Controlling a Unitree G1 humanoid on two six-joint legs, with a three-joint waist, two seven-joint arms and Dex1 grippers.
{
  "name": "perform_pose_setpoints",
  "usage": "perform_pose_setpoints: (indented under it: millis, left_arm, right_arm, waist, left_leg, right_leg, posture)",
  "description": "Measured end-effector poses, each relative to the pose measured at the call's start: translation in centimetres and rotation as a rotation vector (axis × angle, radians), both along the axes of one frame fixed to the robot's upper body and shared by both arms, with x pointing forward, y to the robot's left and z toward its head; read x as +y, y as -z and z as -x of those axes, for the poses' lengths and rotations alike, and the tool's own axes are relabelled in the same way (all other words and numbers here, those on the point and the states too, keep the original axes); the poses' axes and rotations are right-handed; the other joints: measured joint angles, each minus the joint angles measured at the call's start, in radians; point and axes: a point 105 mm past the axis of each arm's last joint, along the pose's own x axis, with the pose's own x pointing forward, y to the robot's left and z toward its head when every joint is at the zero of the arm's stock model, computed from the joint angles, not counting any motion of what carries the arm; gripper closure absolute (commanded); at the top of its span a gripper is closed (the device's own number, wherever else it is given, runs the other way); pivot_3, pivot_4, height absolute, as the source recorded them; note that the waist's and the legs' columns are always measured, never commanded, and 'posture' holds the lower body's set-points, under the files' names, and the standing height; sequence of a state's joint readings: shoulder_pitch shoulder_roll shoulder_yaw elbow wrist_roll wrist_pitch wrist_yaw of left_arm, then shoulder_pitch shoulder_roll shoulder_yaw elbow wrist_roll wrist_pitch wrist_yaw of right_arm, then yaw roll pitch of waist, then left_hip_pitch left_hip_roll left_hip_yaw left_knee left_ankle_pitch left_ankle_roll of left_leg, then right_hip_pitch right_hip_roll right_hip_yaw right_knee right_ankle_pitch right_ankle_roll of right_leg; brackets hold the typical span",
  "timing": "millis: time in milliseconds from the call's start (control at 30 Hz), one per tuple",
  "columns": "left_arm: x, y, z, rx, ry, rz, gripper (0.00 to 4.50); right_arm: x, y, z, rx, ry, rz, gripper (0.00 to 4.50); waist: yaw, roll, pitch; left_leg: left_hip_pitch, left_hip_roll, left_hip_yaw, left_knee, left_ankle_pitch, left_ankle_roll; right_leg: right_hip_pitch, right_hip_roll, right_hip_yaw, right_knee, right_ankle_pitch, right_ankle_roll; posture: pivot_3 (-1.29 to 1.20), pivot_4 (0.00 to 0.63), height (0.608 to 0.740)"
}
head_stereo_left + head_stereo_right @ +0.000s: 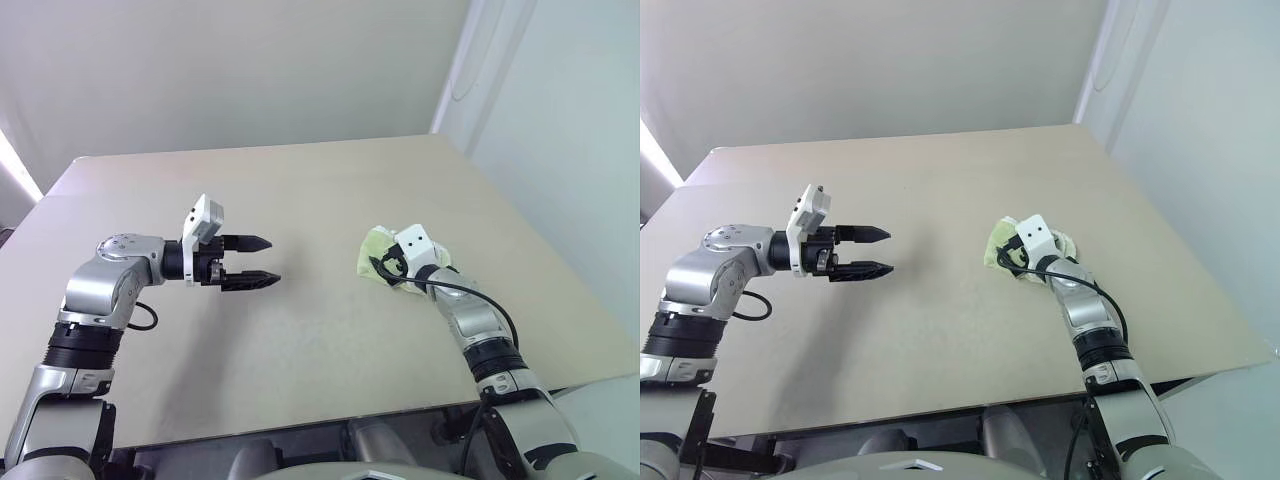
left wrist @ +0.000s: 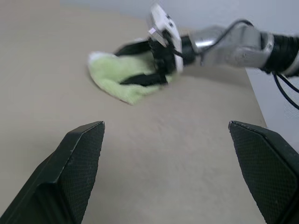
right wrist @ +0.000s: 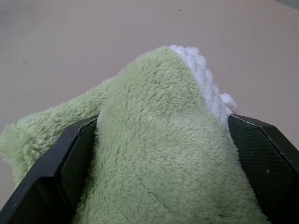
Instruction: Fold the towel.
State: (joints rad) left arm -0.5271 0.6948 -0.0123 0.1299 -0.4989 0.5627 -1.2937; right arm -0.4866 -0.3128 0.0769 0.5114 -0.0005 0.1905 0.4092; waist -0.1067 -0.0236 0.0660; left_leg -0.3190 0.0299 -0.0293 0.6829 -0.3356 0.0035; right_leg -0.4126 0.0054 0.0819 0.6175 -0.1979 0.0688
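With the left gripper (image 1: 262,262) spread and idle at 9 o'clock, the right gripper (image 2: 135,63), jaws spread, straddles the bunched towel (image 2: 114,77) at 3 o'clock on the table (image 1: 320,340); grasping appears under way, so closing comes next.

A beige table (image 1: 300,330) stands against plain pale walls (image 1: 250,70), evenly lit.

Light-green towel (image 3: 154,140), white edging; beige table (image 1: 320,330); black fingers (image 2: 77,163).

One towel (image 1: 377,247), one table (image 1: 330,330), and two pincers, left pincer (image 1: 262,262) and right pincer (image 2: 133,63), seemingly nothing more.
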Motion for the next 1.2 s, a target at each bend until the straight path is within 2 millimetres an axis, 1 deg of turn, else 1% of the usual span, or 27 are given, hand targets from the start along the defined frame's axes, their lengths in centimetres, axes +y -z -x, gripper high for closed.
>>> perform_pose_setpoints:
  millis: [33, 200, 300, 367, 467, 600, 733, 833, 900, 933, 967, 1000, 1100, 1167, 1200]
  left_arm:
    - [0.1, -0.1, -0.2, -0.001, -0.006, 0.002, 0.00]
    - [0.5, -0.1, -0.7, 0.007, -0.029, 0.008, 0.00]
    - [0.6, 0.0, -0.9, 0.006, -0.040, 0.010, 0.00]
    - [0.7, -0.2, -1.0, -0.010, -0.045, 0.013, 0.00]
    - [1.0, -0.3, -1.1, -0.030, -0.058, 0.023, 0.00]
    - [1.6, 0.1, -1.3, -0.035, -0.074, 0.026, 0.00]
    - [1.8, 0.2, -1.3, -0.044, -0.079, 0.021, 0.00]
    - [1.8, 0.2, -1.4, -0.046, -0.080, 0.020, 0.00]
    - [1.8, 0.2, -1.4, -0.047, -0.082, 0.020, 0.00]
    - [1.8, 0.2, -1.4, -0.047, -0.082, 0.020, 0.00]
    - [1.8, 0.2, -1.4, -0.048, -0.083, 0.020, 0.00]
    - [1.8, 0.2, -1.4, -0.047, -0.084, 0.020, 0.00]
    - [1.8, 0.1, -1.5, -0.051, -0.089, 0.021, 0.00]
    - [1.8, 0.1, -1.7, -0.053, -0.097, 0.019, 0.00]
    - [2.0, 0.1, -1.8, -0.055, -0.107, 0.015, 0.00]
  right_arm:
    - [-0.1, 0.0, 0.0, 0.010, 0.010, -0.021, 0.05]
    - [-0.3, -0.5, -0.2, 0.097, 0.080, -0.238, 0.05]
    - [-0.1, -0.9, -0.2, 0.121, 0.081, -0.296, 0.05]
    - [0.1, -0.8, -0.2, 0.132, 0.075, -0.278, 0.05]
    - [0.3, -0.3, -0.1, 0.138, 0.042, -0.184, 0.05]
    - [0.6, -0.1, -0.4, 0.142, 0.035, -0.129, 0.05]
    - [0.3, -0.5, -0.6, 0.138, 0.053, -0.178, 0.05]
    - [0.0, -1.4, -0.7, 0.135, 0.070, -0.281, 0.05]
    - [-0.4, -2.9, -0.7, 0.116, 0.068, -0.378, 0.05]
    - [-0.5, -4.0, -0.7, 0.096, 0.058, -0.430, 0.05]
    - [-0.6, -5.4, -0.6, 0.069, 0.040, -0.483, 0.05]
    - [-0.6, -7.0, -0.5, 0.034, 0.016, -0.526, 0.05]
    - [-0.7, -11.5, 0.4, -0.055, -0.063, -0.635, 0.05]
    - [-0.6, -14.4, 1.5, -0.106, -0.143, -0.669, 0.05]
    - [-0.4, -15.7, 2.3, -0.125, -0.189, -0.658, 0.05]
  waist:
    - [0.000, 0.001, 0.000]
    - [0.000, 0.001, 0.000]
    - [-0.002, 0.002, 0.001]
    - [-0.002, 0.002, 0.001]
    - [-0.004, 0.002, 0.000]
    - [-0.015, 0.001, 0.000]
    - [-0.018, 0.001, 0.000]
    - [-0.017, 0.003, 0.001]
    - [-0.016, 0.006, 0.003]
    - [-0.016, 0.007, 0.003]
    - [-0.015, 0.007, 0.004]
    - [-0.015, 0.008, 0.004]
    - [-0.014, 0.009, 0.005]
    - [-0.012, 0.010, 0.005]
    - [-0.011, 0.010, 0.005]
  left_leg:
    - [0.000, 0.000, 0.000, 0.000, 0.000, 0.000]
    - [-0.002, 0.000, -0.002, -0.002, 0.000, 0.000]
    - [-0.003, 0.000, -0.002, -0.003, 0.000, 0.000]
    - [-0.003, 0.000, -0.001, -0.003, 0.000, 0.000]
    - [-0.002, 0.000, -0.002, -0.003, 0.000, 0.000]
    - [-0.001, 0.000, -0.002, -0.003, 0.000, 0.000]
    - [-0.001, 0.000, -0.002, -0.003, 0.000, 0.000]
    - [-0.003, 0.000, -0.002, -0.003, 0.000, 0.000]
    - [-0.007, 0.000, -0.002, -0.003, 0.000, 0.000]
    - [-0.010, 0.000, -0.002, -0.003, 0.000, 0.000]
    - [-0.017, 0.000, -0.002, -0.003, 0.000, 0.000]
    - [-0.020, 0.000, -0.002, -0.003, 0.000, 0.000]
    - [-0.021, 0.000, -0.003, -0.004, 0.000, 0.000]
    - [-0.021, 0.000, -0.003, -0.005, 0.000, 0.000]
    - [-0.021, 0.000, -0.003, -0.005, 0.000, 0.000]
  right_leg:
    - [0.000, 0.000, 0.000, 0.000, 0.000, 0.000]
    - [-0.001, 0.001, 0.000, 0.000, 0.000, 0.000]
    - [-0.002, 0.001, 0.000, 0.000, 0.000, -0.001]
    - [-0.003, 0.001, 0.000, 0.000, 0.000, -0.001]
    - [-0.002, 0.001, 0.000, 0.000, 0.000, -0.001]
    - [-0.001, 0.001, 0.000, 0.000, 0.000, -0.001]
    - [0.000, 0.001, 0.000, -0.001, 0.000, -0.001]
    - [-0.002, 0.001, 0.000, -0.001, 0.000, -0.001]
    - [-0.005, 0.001, 0.000, -0.001, 0.000, -0.001]
    - [-0.009, 0.001, 0.000, 0.000, 0.000, -0.001]
    - [-0.015, 0.001, 0.000, 0.002, 0.000, 0.000]
    - [-0.019, 0.001, 0.000, 0.003, 0.002, 0.002]
    - [-0.021, 0.002, 0.000, 0.003, 0.002, 0.002]
    - [-0.022, 0.002, 0.000, 0.003, 0.002, 0.002]
    - [-0.022, 0.002, 0.000, 0.003, 0.001, 0.002]
  posture:
    - [0.00, 0.000, 0.712]
    - [0.00, 0.000, 0.712]
    - [0.00, 0.000, 0.712]
    - [0.00, 0.000, 0.712]
    - [0.00, 0.000, 0.712]
    - [0.00, 0.000, 0.712]
    - [0.00, 0.000, 0.712]
    - [0.00, 0.000, 0.712]
    - [0.00, 0.000, 0.712]
    - [0.00, 0.000, 0.712]
    - [0.00, 0.000, 0.712]
    - [0.00, 0.000, 0.712]
    - [0.00, 0.000, 0.712]
    - [0.00, 0.000, 0.712]
    - [0.00, 0.000, 0.712]
